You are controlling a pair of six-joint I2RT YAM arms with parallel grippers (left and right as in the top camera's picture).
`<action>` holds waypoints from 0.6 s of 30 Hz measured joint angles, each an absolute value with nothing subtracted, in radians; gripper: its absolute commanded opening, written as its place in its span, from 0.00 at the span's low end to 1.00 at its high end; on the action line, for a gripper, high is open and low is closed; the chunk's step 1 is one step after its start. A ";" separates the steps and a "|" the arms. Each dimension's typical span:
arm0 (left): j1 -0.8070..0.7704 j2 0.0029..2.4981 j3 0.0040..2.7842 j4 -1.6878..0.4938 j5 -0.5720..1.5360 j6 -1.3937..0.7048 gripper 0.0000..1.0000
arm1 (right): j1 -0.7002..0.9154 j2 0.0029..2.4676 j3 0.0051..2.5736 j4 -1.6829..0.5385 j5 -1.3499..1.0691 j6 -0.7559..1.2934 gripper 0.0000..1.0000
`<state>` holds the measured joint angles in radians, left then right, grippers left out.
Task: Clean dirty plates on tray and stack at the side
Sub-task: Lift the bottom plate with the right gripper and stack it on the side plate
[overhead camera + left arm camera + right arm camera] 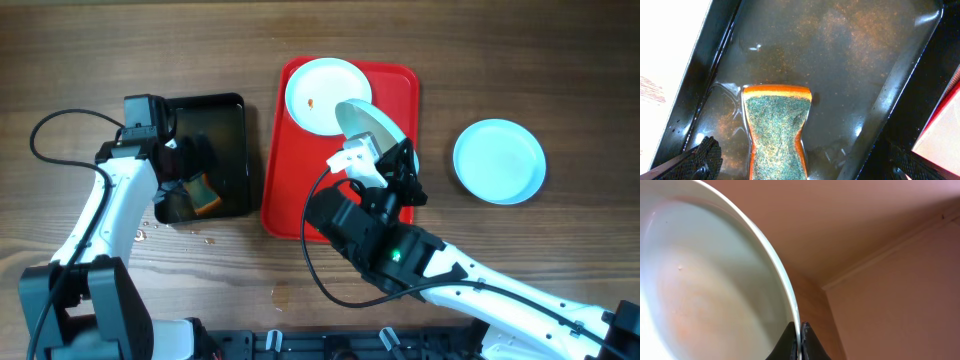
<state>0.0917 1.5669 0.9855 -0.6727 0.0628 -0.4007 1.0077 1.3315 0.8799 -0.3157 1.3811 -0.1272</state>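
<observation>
The red tray (300, 195) lies at the table's middle. One pale blue plate (320, 90) with a small orange stain lies flat at the tray's far end. My right gripper (385, 165) is shut on the rim of a second plate (372, 125) and holds it tilted on edge above the tray; the right wrist view shows that plate (715, 280) pinched between the fingers (801, 342). A third plate (498, 160) lies on the table to the right of the tray. My left gripper (805, 165) is open over a green-and-orange sponge (776, 131) in the black tray's water.
The black tray (235, 110) with water stands left of the red tray, its rim (890, 95) close beside the red one. Water drops lie on the wood near the black tray's front (205, 240).
</observation>
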 measured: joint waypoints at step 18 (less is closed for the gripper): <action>0.092 1.567 0.986 -0.673 0.063 -0.401 1.00 | 1.008 1.332 0.880 -0.316 1.382 -0.133 0.04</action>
